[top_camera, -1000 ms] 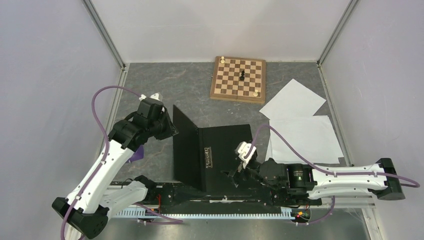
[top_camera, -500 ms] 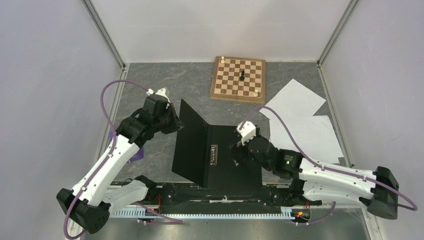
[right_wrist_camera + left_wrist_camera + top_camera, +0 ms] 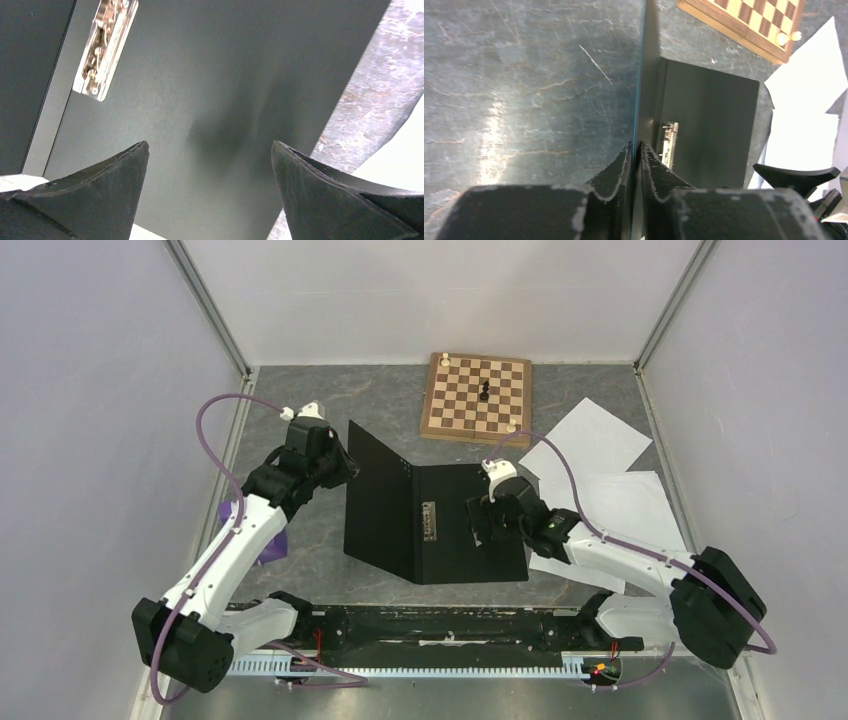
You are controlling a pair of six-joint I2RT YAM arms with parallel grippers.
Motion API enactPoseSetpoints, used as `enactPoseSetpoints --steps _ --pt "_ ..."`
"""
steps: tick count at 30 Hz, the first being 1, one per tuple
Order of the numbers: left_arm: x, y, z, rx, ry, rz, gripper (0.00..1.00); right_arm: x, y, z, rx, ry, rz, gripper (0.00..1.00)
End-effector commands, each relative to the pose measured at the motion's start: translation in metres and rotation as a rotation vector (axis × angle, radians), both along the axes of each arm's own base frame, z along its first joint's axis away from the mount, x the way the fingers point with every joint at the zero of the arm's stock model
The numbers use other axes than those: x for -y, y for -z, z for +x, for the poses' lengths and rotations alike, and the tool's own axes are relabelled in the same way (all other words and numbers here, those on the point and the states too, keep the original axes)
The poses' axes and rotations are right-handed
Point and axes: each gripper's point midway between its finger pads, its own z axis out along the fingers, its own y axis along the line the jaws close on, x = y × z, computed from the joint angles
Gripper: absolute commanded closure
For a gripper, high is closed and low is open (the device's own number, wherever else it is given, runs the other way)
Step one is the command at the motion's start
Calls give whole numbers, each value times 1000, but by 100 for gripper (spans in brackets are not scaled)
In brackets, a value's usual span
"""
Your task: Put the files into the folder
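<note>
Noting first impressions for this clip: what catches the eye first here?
The folder lies open mid-table, black inside. Its left cover stands up, pinched at the edge by the left gripper. The right gripper is open over the flat right half, and the white sheets lie outside the folder at the right.

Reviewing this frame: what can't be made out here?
- Purple object: top view, mostly hidden under the left arm.
- Files: top view, any print too small.
- Right end effector, open over the folder: wrist view, contact unclear.
- Chess pieces: top view, too small to identify.
</note>
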Motion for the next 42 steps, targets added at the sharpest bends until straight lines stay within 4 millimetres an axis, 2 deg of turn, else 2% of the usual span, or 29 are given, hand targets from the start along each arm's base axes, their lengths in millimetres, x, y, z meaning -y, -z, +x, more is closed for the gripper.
enactPoseSetpoints --steps 1,3,6,12,16,18,19,22,25,30,35,38,42 --pt "-17 -3 19 35 -66 16 69 -24 -14 16 6 -12 97 5" --pt "-24 -7 22 38 -86 40 47 -24 -8 18 -9 0 91 6" --pt "-32 -23 25 67 -101 71 35 -25 -3 19 -23 13 89 7" --pt "-49 -65 26 114 -131 158 34 -28 -1 20 -32 25 103 9" --pt "-62 -102 22 180 -156 202 34 -26 -4 23 -20 39 97 10" --pt "-57 -117 22 207 -131 183 36 -27 -6 23 -18 41 105 10" --pt "-49 -117 23 202 -99 157 38 -27 -6 23 -19 44 108 11" --pt "-19 -102 25 144 -17 104 41 -24 -7 21 -22 56 111 12" --pt "19 -72 21 82 69 109 41 -15 -8 20 -21 88 90 13" --pt "93 -12 4 -6 212 31 41 10 -14 16 -22 163 58 11" --pt "154 34 -15 -89 326 -55 41 46 -14 16 -16 281 27 7" --pt "175 46 -25 -128 368 -49 41 71 -16 27 -11 401 58 5" --pt "178 68 -39 -203 367 -47 40 89 -17 44 -26 506 142 5"
